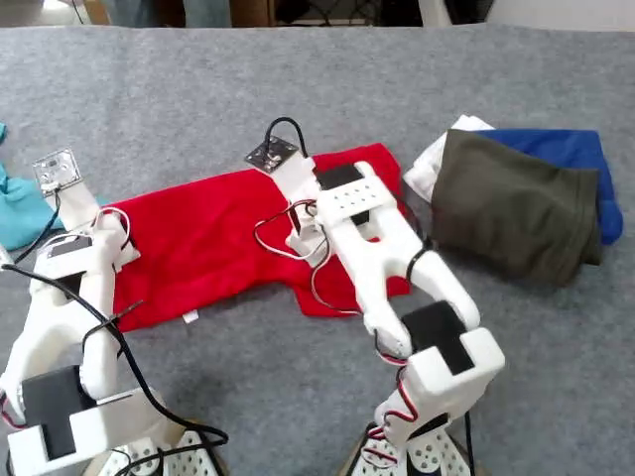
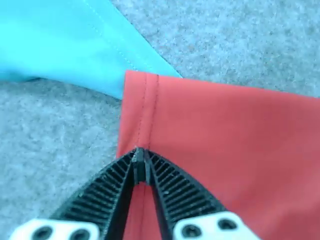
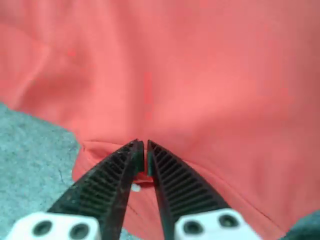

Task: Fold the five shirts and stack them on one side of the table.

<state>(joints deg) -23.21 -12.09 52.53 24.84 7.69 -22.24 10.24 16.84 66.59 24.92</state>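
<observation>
Left to right on the grey table (image 1: 298,89), five shirts in all. (a) One teal shirt (image 1: 18,213) lies at the left edge, and its border touches a corner of the next shirt. (b) One red shirt (image 1: 208,238) is spread flat across the middle. My left gripper (image 2: 140,167) is pressed together on the stitched hem at its left end, next to the teal cloth. A single small white tag (image 1: 189,317) sticks out from the near edge of the red shirt, and any print on it is too small to read. My right gripper (image 3: 143,160) pinches a raised fold of the same red shirt nearer its right end, the jaws almost meeting. (c) On the right is one pile of three folded shirts: a white shirt (image 1: 432,164) at the bottom, a blue shirt (image 1: 571,149) and an olive shirt (image 1: 511,203) on top.
</observation>
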